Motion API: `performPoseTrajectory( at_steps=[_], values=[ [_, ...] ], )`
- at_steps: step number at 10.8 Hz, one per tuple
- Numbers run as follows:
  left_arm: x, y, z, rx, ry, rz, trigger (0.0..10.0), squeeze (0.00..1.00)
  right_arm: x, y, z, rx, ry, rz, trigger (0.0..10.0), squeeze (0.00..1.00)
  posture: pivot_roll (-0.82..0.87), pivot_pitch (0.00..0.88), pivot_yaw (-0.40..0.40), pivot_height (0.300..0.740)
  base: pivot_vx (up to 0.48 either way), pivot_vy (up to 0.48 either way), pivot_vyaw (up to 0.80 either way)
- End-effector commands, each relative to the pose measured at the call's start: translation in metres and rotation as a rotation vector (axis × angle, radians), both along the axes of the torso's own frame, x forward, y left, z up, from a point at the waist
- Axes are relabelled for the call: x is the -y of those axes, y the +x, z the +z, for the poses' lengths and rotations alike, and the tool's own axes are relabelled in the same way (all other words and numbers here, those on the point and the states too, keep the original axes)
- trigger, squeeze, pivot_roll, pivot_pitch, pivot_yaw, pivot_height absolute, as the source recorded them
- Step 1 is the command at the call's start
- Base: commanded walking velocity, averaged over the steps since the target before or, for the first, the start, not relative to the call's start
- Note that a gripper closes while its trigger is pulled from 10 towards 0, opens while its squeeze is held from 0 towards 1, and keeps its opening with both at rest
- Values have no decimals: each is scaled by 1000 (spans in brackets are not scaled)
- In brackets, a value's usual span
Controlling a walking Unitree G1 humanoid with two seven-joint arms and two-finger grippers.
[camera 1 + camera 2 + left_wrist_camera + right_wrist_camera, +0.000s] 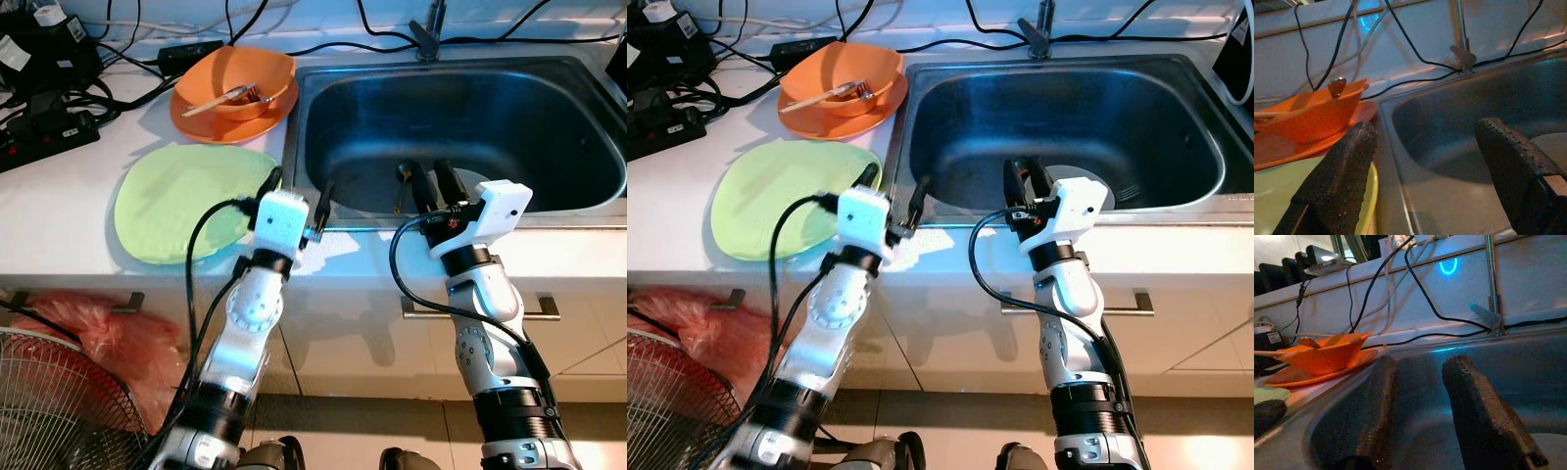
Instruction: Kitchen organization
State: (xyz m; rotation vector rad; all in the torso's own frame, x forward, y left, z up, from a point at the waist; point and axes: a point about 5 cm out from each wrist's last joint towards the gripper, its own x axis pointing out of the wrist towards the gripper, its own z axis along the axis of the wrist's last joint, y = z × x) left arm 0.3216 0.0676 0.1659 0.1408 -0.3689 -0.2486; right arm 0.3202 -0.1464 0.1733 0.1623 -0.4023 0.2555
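An orange bowl point(235, 76) holding a spoon point(220, 99) sits on an orange plate point(201, 125) at the back of the white counter. In front of it lies a light green plate point(181, 201). The steel sink point(549, 127) is to the right, with a small spoon point(401, 176) on its bottom. My left gripper point(299, 188) hovers open over the sink's left rim, one finger above the green plate's edge. My right gripper point(430, 168) reaches over the sink's front rim beside the small spoon, open, with a narrow gap and nothing between its fingers.
A faucet point(427, 29) stands behind the sink. Black power strips point(44, 132) and cables crowd the counter's back left. Below the counter are a cabinet handle point(549, 311), a red plastic bag point(108, 338) and a wire fan point(44, 411).
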Motion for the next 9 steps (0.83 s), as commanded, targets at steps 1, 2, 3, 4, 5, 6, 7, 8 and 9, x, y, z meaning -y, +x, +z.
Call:
performPoseTrajectory(
  at_steps=[1,2,3,4,5,6,7,8,9],
  values=[
    [0,1,-2,-14,-11,6,10000,0,8,2,-9,-52,-7,-36,10000,0,8,129,87,740,0,0,0],
    [2,0,-2,-14,-14,-4,10000,0,8,2,-9,-51,-7,-40,10000,0,-3,120,89,740,0,0,0],
    [4,-1,-3,-15,-18,-14,10000,0,9,2,-9,-49,-1,-42,10000,0,-5,116,91,740,0,0,0],
    [4,-1,-3,-12,-20,-18,10000,0,8,2,-9,-48,-1,-44,10000,0,-6,113,91,740,0,0,0],
    [4,0,-2,-11,-21,-20,10000,0,8,2,-9,-47,-2,-48,10000,0,-6,113,91,740,0,0,0],
    [5,-1,-2,-11,-23,-23,10000,0,9,3,-9,-47,-2,-50,10000,0,-7,110,91,740,-244,0,0],
    [6,-1,-2,-11,-23,-27,10000,0,9,3,-9,-47,-2,-52,10000,0,-10,109,91,740,-244,0,0],
    [6,-1,-2,-10,-24,-30,10000,0,9,2,-9,-47,-3,-52,10000,0,-10,107,92,740,-247,0,0],
    [6,-1,-2,-9,-25,-31,10000,0,9,2,-9,-46,-2,-53,10000,0,-10,107,92,740,-255,0,0]
  ],
)
